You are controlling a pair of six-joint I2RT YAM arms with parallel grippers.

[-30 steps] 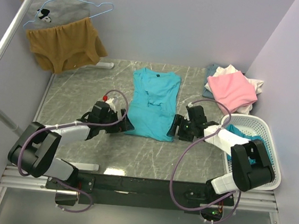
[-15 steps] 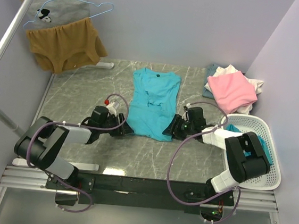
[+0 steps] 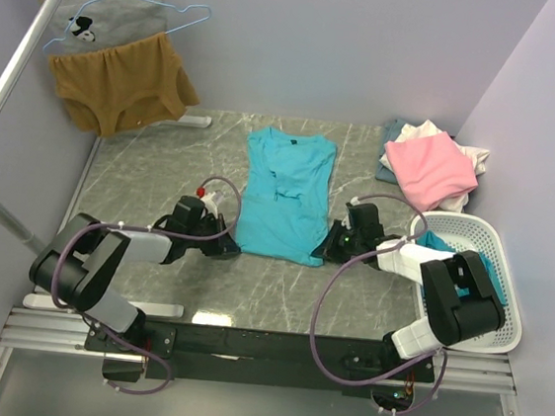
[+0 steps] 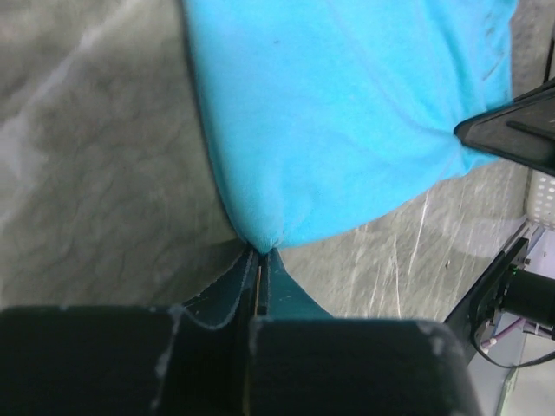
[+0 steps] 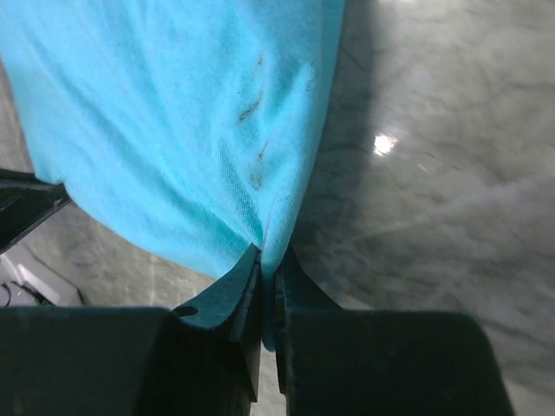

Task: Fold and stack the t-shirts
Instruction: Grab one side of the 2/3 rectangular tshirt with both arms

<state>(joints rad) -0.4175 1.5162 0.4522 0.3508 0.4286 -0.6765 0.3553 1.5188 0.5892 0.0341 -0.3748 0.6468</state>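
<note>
- Left gripper (image 4: 260,251) is pressed together on the near left hem corner of the turquoise t-shirt (image 3: 284,194); a small peak of cloth is pinched between its jaws.
- Right gripper (image 5: 267,256) is closed in the same way on the near right hem corner, with a ridge of the same cloth nipped between its jaws.
- The turquoise t-shirt is laid flat at the middle of the table (image 3: 142,174), hem toward the arms and collar at the far end. Its sides appear to be folded in, so that a narrow oblong is formed.
- The step in hand is judged to be the straightening of the hem with a small tug toward the arms.
- That step would be done well if the 2 corners were tugged at the same time, only a little, and held level and apart so that the hem is taut.
- The corners would then be let go with the hem lying straight.
- Whether every layer is caught at each corner cannot be told. A loose under-layer could be left behind on the table.
- A white basket (image 3: 507,292) is seen just beyond the right arm, with another turquoise garment (image 3: 452,248) lying in it.
- A pink t-shirt (image 3: 430,169) is laid on top of a heap of pale clothes at the far right corner.
- At the far left, a mustard garment (image 3: 122,82) and a grey garment (image 3: 108,21) are hung from a rail.
- No brand, label or lettering can be read. Only a black-and-white cartoon figure is made out on the grey garment, and a few dark marks on the turquoise cloth near the right corner.
</note>
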